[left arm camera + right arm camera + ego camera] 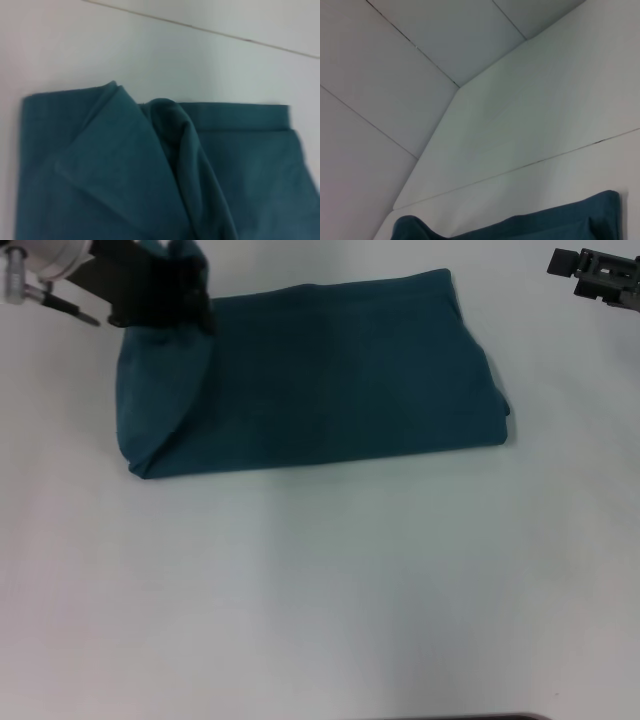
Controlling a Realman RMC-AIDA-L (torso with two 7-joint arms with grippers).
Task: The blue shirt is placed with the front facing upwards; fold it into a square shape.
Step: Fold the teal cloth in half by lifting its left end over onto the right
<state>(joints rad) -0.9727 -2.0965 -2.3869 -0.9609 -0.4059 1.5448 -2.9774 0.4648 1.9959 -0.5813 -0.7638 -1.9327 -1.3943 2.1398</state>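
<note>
— Shirt: where, and in what state?
— Item one, the blue shirt (320, 380), lying on the white desk (320, 590) as a long folded band, plain side up, no lettering showing. Its left end is lifted and peaked.
— Grippers?
— Left gripper (165, 290) at that far-left corner, jaws pinched on a bunch of the cloth. Right gripper (595, 275) parked well off the right end; jaws' state I cannot tell.
— Step in hand?
— Likely the crosswise fold, left end over right.
— Next move calls for?
— Carrying the held end across, edges matched, before letting go.
</note>
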